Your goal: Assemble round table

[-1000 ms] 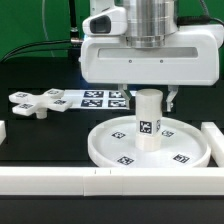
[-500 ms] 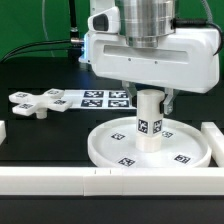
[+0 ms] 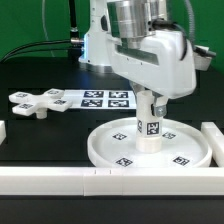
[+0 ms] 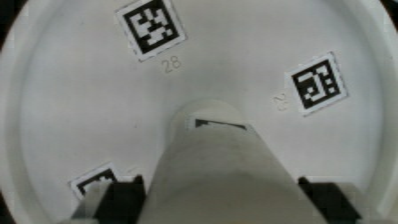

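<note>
1. The gripper (image 3: 150, 100) is clenched on the top of the short cylinder (image 3: 149, 128). In the wrist view its 2 fingers (image 4: 114, 196) press against opposite sides of it.
2. The short cylinder stands upright at the centre of the rimmed disc (image 3: 104, 150).
3. In the exterior view, the cross-shaped piece (image 3: 33, 101) lies flat at 10 o'clock from the disc, well apart.
4. The marker board (image 3: 103, 98) lies at 11 o'clock from the disc, just beside the cross-shaped piece.
</note>
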Controlling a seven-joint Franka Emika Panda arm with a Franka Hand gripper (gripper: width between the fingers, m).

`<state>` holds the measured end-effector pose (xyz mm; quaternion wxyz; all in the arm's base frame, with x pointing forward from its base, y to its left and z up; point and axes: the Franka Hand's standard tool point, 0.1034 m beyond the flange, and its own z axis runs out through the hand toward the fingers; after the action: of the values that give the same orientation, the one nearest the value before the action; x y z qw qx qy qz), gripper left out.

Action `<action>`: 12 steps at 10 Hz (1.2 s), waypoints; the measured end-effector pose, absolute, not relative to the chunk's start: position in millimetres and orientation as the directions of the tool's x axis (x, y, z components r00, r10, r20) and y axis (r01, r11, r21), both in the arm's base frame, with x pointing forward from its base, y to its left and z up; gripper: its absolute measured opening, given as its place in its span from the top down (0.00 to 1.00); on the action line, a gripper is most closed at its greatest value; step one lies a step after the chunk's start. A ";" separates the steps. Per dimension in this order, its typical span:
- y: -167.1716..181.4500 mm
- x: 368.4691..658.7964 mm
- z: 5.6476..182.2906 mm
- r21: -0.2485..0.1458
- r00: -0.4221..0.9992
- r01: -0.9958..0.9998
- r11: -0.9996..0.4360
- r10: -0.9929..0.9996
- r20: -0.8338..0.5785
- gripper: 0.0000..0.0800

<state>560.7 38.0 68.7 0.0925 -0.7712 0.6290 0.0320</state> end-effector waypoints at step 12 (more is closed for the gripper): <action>40.1 560.1 69.3 -0.126 0.332 -0.942 -0.312 -0.924 -0.191 0.19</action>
<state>560.1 40.1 69.3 0.1076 -0.8090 0.5764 0.0416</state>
